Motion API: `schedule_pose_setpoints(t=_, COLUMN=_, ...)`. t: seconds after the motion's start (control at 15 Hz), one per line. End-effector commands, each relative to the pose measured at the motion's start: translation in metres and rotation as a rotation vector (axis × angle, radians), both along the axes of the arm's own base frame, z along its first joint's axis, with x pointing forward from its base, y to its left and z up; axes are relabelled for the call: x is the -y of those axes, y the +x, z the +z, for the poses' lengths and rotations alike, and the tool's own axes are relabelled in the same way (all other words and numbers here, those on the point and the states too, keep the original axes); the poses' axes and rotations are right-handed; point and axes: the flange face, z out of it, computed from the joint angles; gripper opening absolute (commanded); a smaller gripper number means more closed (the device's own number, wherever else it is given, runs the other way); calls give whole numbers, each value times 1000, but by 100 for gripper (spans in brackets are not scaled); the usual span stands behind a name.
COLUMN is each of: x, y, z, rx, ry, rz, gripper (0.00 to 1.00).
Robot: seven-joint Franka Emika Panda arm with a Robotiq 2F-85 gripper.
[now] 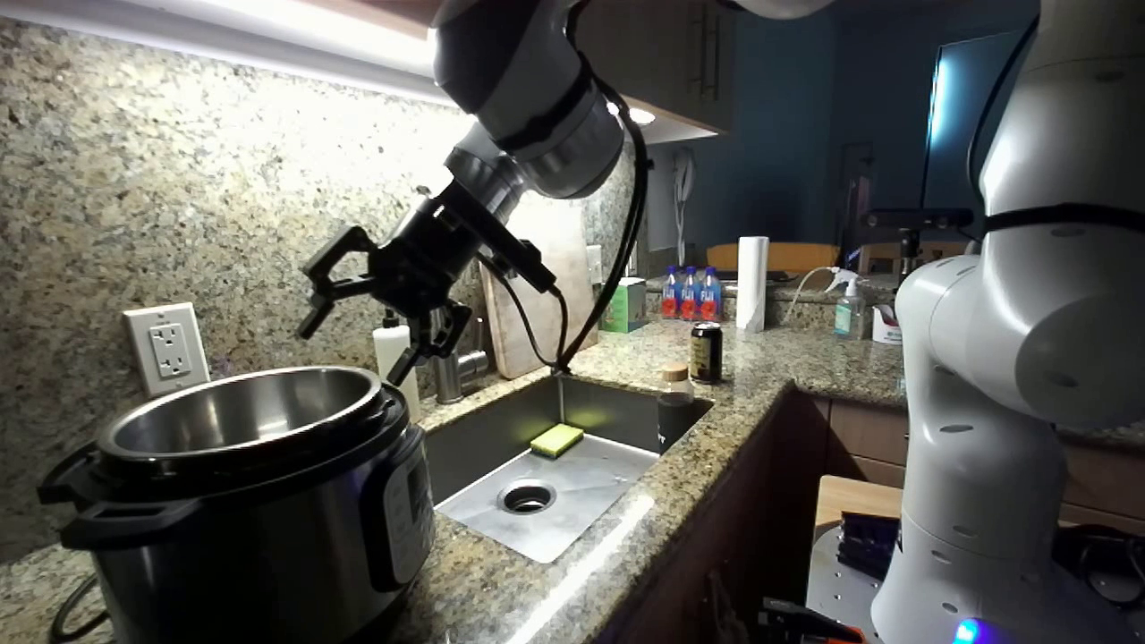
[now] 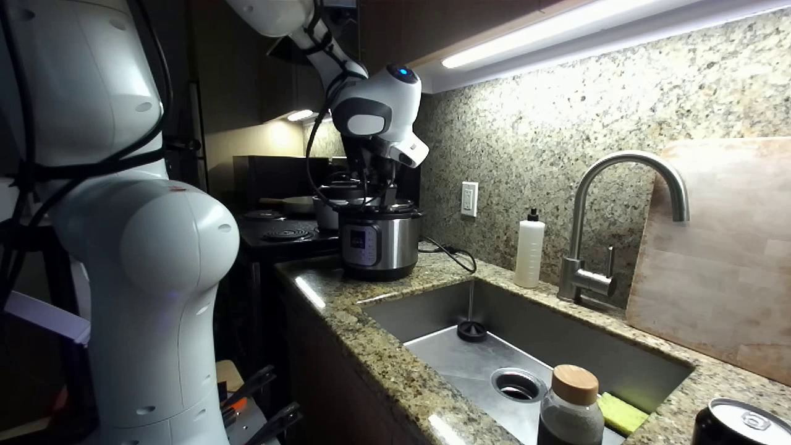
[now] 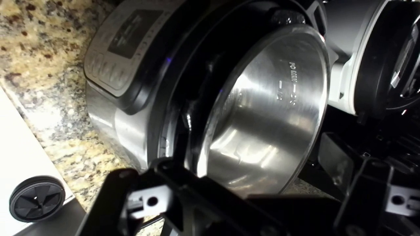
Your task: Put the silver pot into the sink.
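In an exterior view, the pot (image 1: pixel 255 407) sits at left inside the cooker (image 1: pixel 259 555) on the tabletop (image 1: pixel 487 577), and over the pot's right side hangs the end effector (image 1: pixel 353 347), spread wide and holding nothing (whether it touches the cooker's rim, I cannot tell). Then comes the sink (image 1: pixel 572 514), near the cooker, with a yellow sponge (image 1: pixel 556 441) on its floor to the right of the drain (image 1: pixel 527 498). Further right, a black can (image 1: pixel 706 354) and then a paper roll (image 1: pixel 752 283) stand on the tabletop.
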Motion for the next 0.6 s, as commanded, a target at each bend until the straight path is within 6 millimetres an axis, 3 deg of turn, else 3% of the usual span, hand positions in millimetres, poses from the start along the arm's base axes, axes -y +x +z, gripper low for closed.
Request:
schedule_pose_setpoints(t=0.0, x=-6, y=7, z=-1, rx=0, ry=15, rz=26, gripper=100)
schedule_pose_setpoints(t=0.4, x=-11, y=5, z=-11, rx=-11, ry=12, rz=59, gripper=100)
schedule_pose_setpoints(t=0.47, x=-16, y=12, z=-11, rx=-13, ry=10, rz=73, gripper=91)
schedule_pose_setpoints(t=0.53, x=-17, y=12, z=-12, rx=-14, ry=7, rz=81, gripper=73)
